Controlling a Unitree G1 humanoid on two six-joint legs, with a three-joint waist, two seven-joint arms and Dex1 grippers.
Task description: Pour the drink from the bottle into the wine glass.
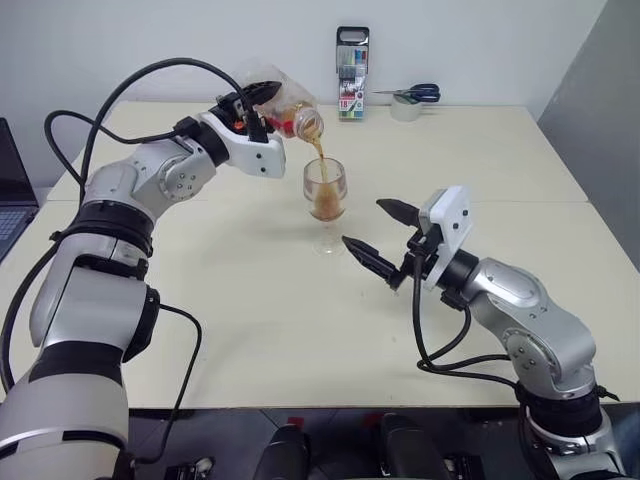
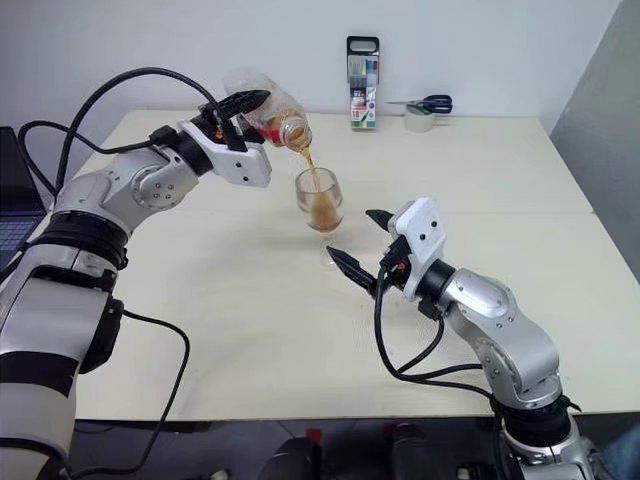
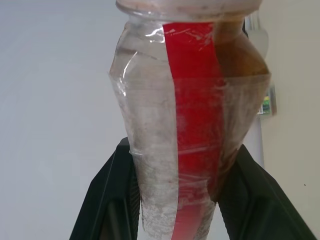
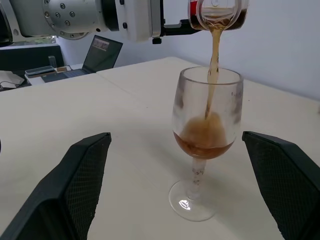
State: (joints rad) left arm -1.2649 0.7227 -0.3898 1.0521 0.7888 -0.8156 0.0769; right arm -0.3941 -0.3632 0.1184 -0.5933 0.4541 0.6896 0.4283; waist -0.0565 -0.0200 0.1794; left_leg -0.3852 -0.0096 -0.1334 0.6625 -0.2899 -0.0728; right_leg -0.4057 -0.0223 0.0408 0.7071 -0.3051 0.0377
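Black left fingers [image 3: 107,200] clamp bottle [image 1: 285,108]; right fingers [image 1: 365,258] spread wide.

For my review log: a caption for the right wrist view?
Drink streams from the tilted bottle into the wine glass.

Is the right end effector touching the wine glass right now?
Apart. The right wrist view shows the right end effector open, table visible between each finger and the wine glass.

hidden: base of small clear plastic bottle with red label strip [image 3: 192,125], between left end effector's black fingers [image 3: 107,200] | cut off: bottle mouth | unreadable: marker pack [image 1: 352,60] print
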